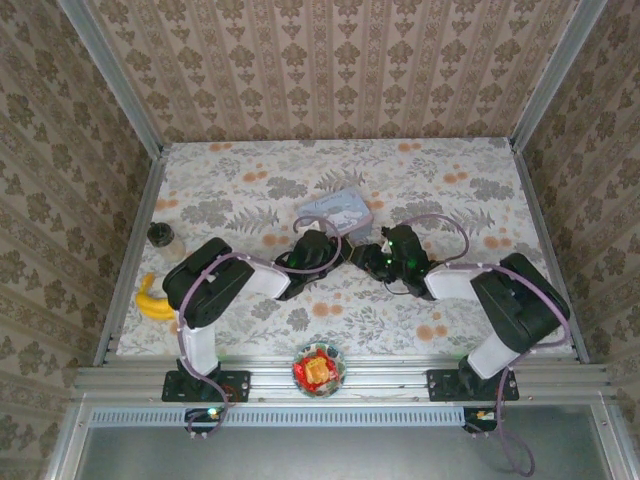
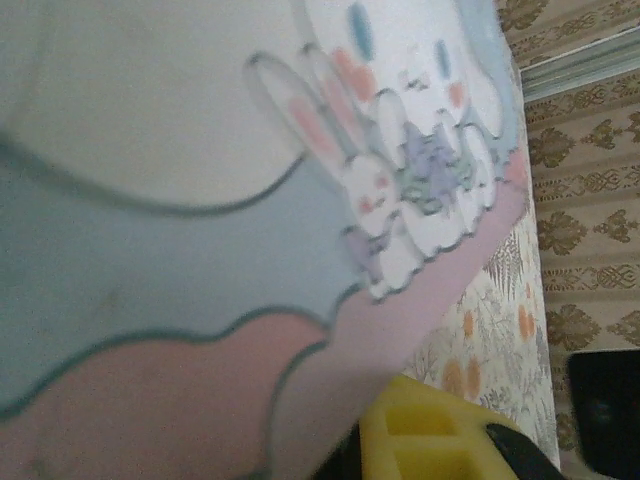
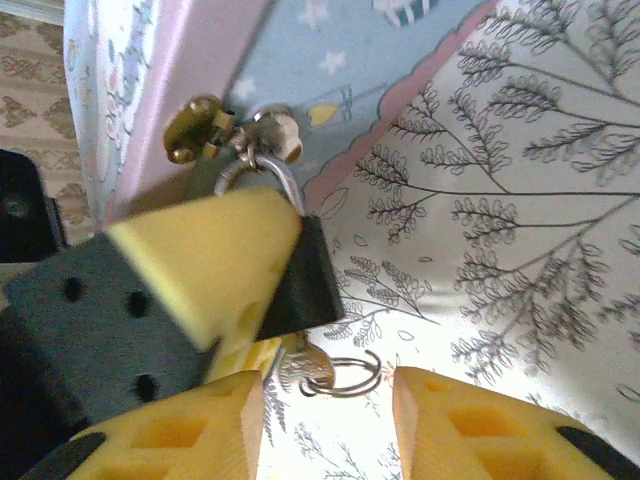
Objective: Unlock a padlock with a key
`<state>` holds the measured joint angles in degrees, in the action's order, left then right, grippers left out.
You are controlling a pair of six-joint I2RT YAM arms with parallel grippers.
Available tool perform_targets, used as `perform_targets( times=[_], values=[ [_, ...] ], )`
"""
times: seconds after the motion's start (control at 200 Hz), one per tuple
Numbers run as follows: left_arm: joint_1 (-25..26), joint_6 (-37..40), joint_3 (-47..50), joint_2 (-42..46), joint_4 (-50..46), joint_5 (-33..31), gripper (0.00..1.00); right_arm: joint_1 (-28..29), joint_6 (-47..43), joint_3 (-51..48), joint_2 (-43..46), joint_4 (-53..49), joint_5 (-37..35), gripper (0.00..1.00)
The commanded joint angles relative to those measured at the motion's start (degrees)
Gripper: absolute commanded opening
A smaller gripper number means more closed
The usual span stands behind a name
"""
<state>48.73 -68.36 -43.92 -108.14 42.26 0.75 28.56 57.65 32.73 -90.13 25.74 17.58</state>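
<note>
Right gripper (image 3: 328, 425) gapes beneath padlock (image 3: 300, 288) hung on cartoon-rabbit tin (image 2: 180, 260).

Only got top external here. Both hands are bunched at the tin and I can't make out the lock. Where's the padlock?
Observer: Right wrist view has it. The padlock hangs by its shackle from the latch on the side of the tin.
Operator: Anyone holding it?
Observer: The left hand appears to pinch its black body between yellow fingers.
Operator: And the key?
Observer: The key sticks out under the padlock with its ring dangling. The right hand is open just below, gripping nothing.
</note>
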Motion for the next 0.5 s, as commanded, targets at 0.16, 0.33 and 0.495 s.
perform_targets(
  times=[0.16,0.33,0.495],
  values=[
    [1.19,-6.43,2.86,-1.64,1.13,6.19,0.0,2.73,-11.88,-1.53,11.92,-14.31,-10.59,0.38],
    [0.11,-7.9,3.23,-0.12,-2.33,8.8,0.0,5.49,-18.8,-0.77,16.24,-21.69,-16.65,0.29],
    [-1.33,-8.59,2.13,1.98,-9.22,12.63,0.0,8.84,-25.87,-0.01,17.93,-25.65,-23.13,0.28]
  ],
)
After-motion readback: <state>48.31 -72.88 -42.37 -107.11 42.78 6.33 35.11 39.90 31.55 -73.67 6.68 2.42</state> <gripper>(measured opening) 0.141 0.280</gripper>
